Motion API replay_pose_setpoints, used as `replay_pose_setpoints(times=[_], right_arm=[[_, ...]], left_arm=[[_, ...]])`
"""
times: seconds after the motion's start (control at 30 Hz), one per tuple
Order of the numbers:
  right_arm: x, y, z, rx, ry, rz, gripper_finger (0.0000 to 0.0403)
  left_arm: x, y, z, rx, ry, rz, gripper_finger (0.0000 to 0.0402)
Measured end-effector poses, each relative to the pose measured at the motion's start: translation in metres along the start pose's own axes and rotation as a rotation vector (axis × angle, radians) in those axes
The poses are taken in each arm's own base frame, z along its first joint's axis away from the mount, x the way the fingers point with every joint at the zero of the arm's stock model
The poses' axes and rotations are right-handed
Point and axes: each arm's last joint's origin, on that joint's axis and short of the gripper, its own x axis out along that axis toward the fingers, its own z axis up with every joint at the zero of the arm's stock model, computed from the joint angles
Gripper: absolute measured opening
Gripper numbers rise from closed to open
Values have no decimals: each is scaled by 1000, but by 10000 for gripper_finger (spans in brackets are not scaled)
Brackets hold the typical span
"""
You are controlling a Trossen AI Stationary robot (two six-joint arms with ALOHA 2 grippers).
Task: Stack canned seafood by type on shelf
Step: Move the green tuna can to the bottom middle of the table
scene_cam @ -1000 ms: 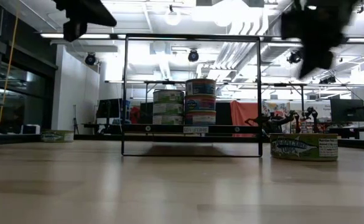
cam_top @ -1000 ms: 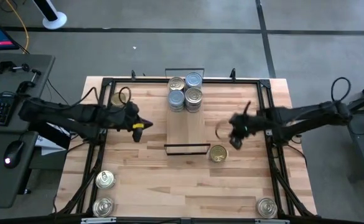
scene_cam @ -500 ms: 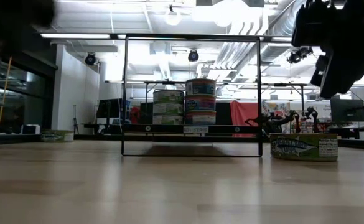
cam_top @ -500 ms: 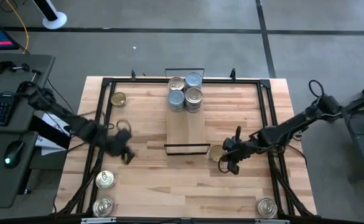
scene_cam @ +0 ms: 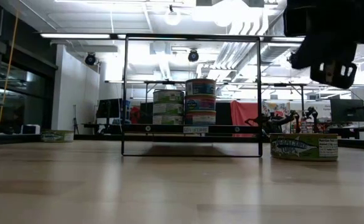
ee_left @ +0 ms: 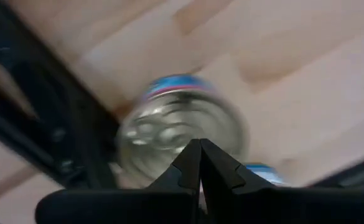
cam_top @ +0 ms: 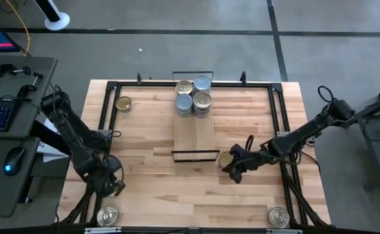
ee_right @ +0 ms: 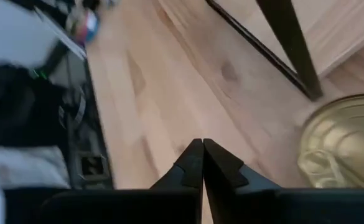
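Left gripper (cam_top: pixel 114 188) hung over silver-topped tin (ee_left: pixel 180 140) near table's front-left, fingers closed, empty. Right gripper (cam_top: pixel 231 173) closed, empty, beside gold-topped tin (cam_top: pixel 225 159) by shelf (cam_top: pixel 195 135). Four stacks of tins at shelf's far end.

We see two dark, near-black arms built of slim tubular links with thicker joints. The left arm (cam_top: pixel 73 140), at the left of the high view, carries a small yellow mark near its tip, low in the frame. The right arm (cam_top: pixel 300 135), at the right, trails a looped black cable by its upper joint. In both wrist views, the fingers (ee_left: pixel 200 165) are matte black, tapering wedges.
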Motion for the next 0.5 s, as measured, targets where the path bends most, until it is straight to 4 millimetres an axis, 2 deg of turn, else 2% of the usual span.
replay_pose_setpoints(times=[0.2, 0.5], right_arm=[[-3, 10, -2, 132, -82, 31, 0], [-12, 33, 3, 106, -145, 81, 0]], left_arm=[[13, 3, -15, 67, -12, 65, 0], [37, -13, -25, 75, -22, 55, 0]])
